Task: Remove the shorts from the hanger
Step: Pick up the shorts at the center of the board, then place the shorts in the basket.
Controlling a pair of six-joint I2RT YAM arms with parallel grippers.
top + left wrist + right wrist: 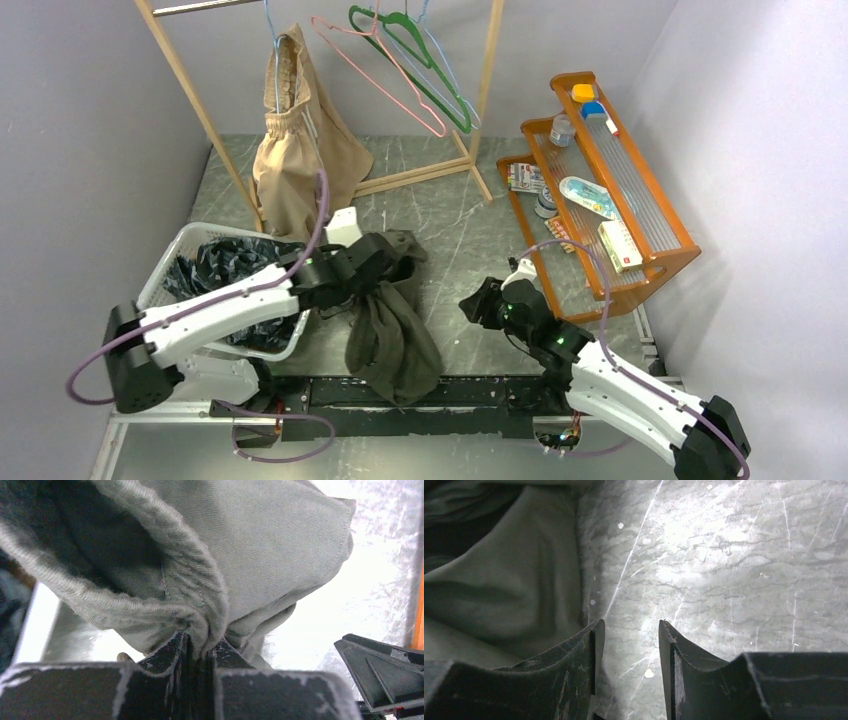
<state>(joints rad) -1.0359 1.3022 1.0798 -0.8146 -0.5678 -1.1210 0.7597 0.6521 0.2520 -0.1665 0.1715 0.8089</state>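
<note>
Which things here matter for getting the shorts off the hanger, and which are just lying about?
Job:
- tan shorts, hanging on the blue hanger
- olive shorts, held in the left pincer
- dark shorts, in the basket
- rack

Lying about:
- shelf with its sundries
- pink hanger, empty
- green hanger, empty

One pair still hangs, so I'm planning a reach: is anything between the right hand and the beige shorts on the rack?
Yes, roughly: the left hand, shut on the olive shorts, sits with that bundle near the straight line from the open right hand to the beige shorts.
</note>
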